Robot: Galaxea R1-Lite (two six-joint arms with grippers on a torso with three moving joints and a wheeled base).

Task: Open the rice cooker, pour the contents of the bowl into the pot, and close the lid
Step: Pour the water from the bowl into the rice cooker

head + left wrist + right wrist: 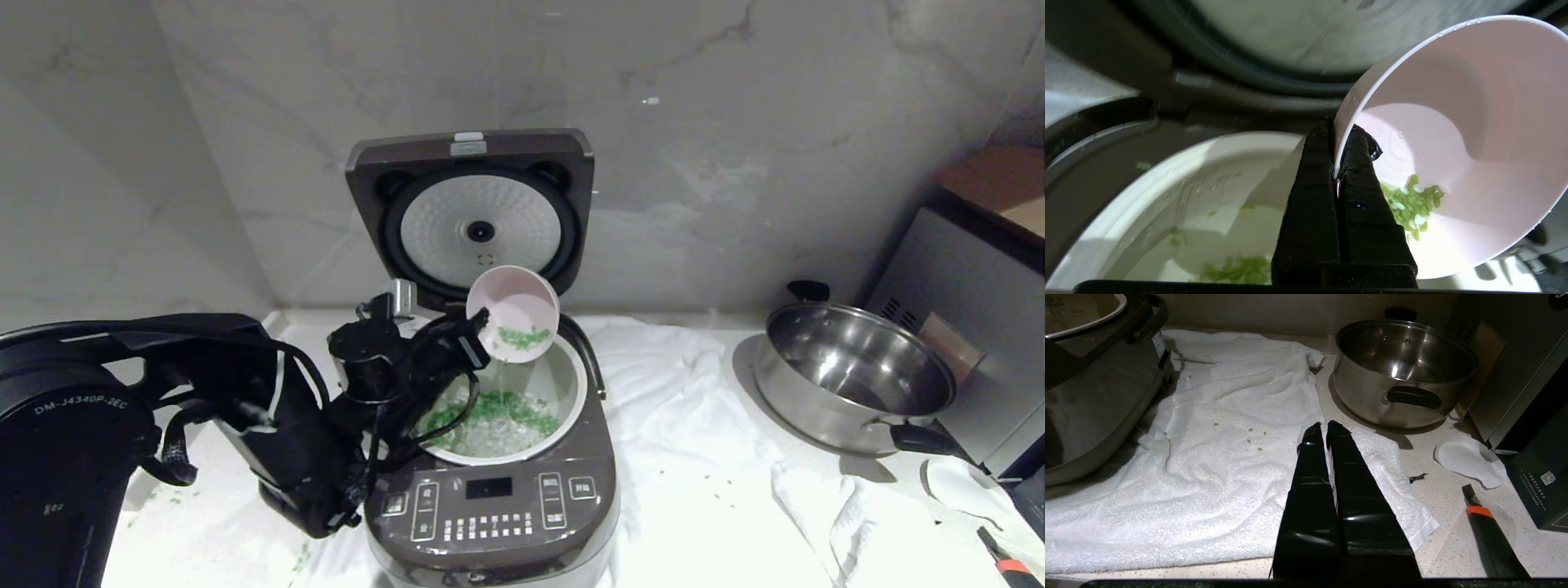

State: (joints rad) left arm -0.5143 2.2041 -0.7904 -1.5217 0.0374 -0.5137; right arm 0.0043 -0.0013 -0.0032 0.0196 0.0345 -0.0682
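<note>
On a towel-draped counter [824, 543] against marble, the left end effector [482, 320] pinches the tilted bowl's [522, 306] rim.

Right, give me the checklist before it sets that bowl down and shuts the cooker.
1. Left end effector clamped on the bowl rim: ok.
2. Bowl empty: not ok, green bits cling inside.
3. Bowl tipped over the pot: ok.
4. Lid fully up, clear of the bowl: ok.
5. Right end effector shut, parked over the towel: ok.
6. Spill: not ok, green specks on the towel.
</note>
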